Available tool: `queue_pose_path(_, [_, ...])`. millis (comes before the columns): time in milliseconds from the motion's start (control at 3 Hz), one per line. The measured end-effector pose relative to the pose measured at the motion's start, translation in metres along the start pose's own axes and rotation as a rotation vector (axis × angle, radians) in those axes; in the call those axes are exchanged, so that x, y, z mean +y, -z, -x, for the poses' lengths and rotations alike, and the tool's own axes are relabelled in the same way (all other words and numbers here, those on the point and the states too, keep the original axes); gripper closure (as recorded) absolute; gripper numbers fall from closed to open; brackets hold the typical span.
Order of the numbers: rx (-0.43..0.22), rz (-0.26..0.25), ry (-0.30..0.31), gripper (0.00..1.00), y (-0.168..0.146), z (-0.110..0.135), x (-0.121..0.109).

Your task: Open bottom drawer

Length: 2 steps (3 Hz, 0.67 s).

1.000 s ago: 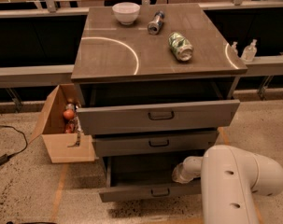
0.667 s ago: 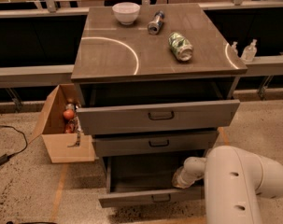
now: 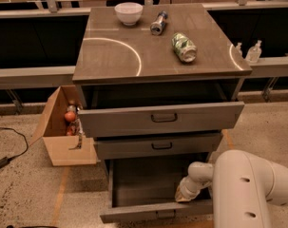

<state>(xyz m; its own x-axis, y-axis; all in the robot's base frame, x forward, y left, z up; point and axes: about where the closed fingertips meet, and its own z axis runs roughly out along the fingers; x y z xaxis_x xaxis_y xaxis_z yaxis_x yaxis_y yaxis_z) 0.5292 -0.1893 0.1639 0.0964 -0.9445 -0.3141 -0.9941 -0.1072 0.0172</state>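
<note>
The bottom drawer (image 3: 134, 214) is the lowest of three in a grey-brown cabinet. It is pulled far out, so its dark inside (image 3: 143, 182) shows, and its small bar handle (image 3: 166, 215) sits at the centre of the slim front panel. My gripper (image 3: 184, 195) is at the end of the white arm (image 3: 243, 189). It reaches down just behind the right part of that front panel, at the drawer's inner edge. The mid-sized drawer (image 3: 158, 146) is slightly out. The wide top drawer (image 3: 162, 118) is partly out.
On the cabinet top (image 3: 110, 56) are a white bowl (image 3: 128, 12), a lying slim can and a green can (image 3: 184, 47). An open cardboard box (image 3: 62, 141) with items stands on the floor at the left. A cable (image 3: 5, 146) lies further left.
The bottom drawer has slid further out toward the camera. My arm and gripper have drawn back with it.
</note>
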Motion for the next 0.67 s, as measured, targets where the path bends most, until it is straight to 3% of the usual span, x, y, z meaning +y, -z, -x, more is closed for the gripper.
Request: queue_pose_path(667, [-0.044, 0.176, -0.046, 1.00, 0.009, 0.018, 0.073])
